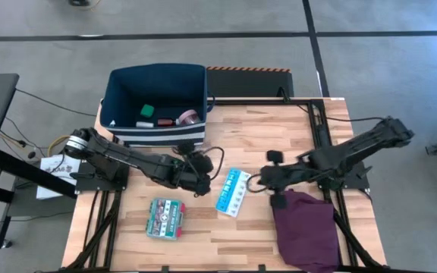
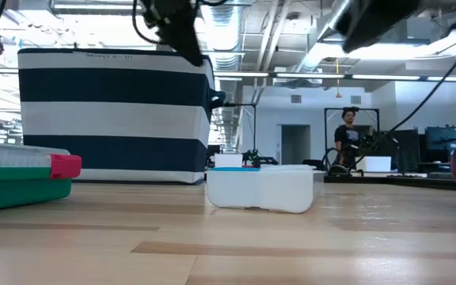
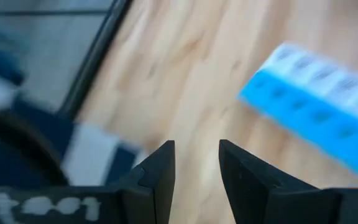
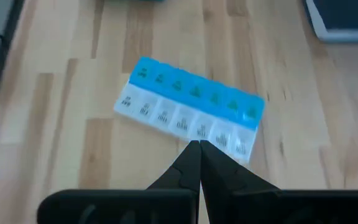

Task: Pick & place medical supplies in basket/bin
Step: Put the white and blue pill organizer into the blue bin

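The navy-blue striped bin [image 1: 158, 102] [image 2: 113, 115] stands at the table's far left. Inside it I see a green block [image 1: 146, 111], a pink cup [image 1: 189, 117] and a small red item [image 1: 164, 121]. The light-blue pill organizer [image 1: 234, 191] [image 4: 191, 109] [image 3: 316, 112] lies flat mid-table. The green-red flat box [image 1: 165, 218] [image 2: 18, 178] lies toward the near left. My left gripper [image 1: 201, 183] [image 3: 196, 163] hovers open and empty, left of the organizer. My right gripper [image 1: 260, 180] [image 4: 199, 152] is shut and empty, raised just right of the organizer.
A large purple cloth [image 1: 306, 227] lies at the near right corner, under the right arm. Bare wood shows between the organizer and the bin and along the near edge. A person [image 2: 347, 134] stands far back in the room.
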Motion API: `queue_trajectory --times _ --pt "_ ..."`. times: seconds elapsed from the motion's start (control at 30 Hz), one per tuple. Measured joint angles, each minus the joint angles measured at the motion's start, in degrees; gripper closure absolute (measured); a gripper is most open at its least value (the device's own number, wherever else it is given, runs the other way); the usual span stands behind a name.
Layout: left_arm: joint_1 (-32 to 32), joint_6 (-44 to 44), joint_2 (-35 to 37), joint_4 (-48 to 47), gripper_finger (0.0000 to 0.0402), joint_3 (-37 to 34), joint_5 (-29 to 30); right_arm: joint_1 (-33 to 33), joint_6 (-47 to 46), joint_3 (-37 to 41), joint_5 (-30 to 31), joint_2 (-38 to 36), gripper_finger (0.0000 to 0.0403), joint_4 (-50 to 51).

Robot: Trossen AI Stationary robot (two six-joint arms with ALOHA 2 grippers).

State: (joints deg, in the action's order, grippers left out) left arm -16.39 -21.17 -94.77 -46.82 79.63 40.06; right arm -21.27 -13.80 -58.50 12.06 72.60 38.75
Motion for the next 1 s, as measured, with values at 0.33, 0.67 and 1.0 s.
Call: queue_trajectory --times 0.33,0.67,1.0 --pt "0.53 3.57 0.01 42.1 0.0338 -19.41 -15.78 -3.65 -11.87 2.04 -0.15 -5.75 0.04 6.82" --pt "-0.06 0.04 0.01 51.37 0.04 -24.45 -18.57 -2.65 -11.54 2.62 -3.27 7.28 0.0326 2.57" --pt "-2.97 0.81 -10.64 60.65 0.0401 -24.35 -16.82 -2.15 -26.62 2.61 -4.86 17.47 0.027 -4.48"
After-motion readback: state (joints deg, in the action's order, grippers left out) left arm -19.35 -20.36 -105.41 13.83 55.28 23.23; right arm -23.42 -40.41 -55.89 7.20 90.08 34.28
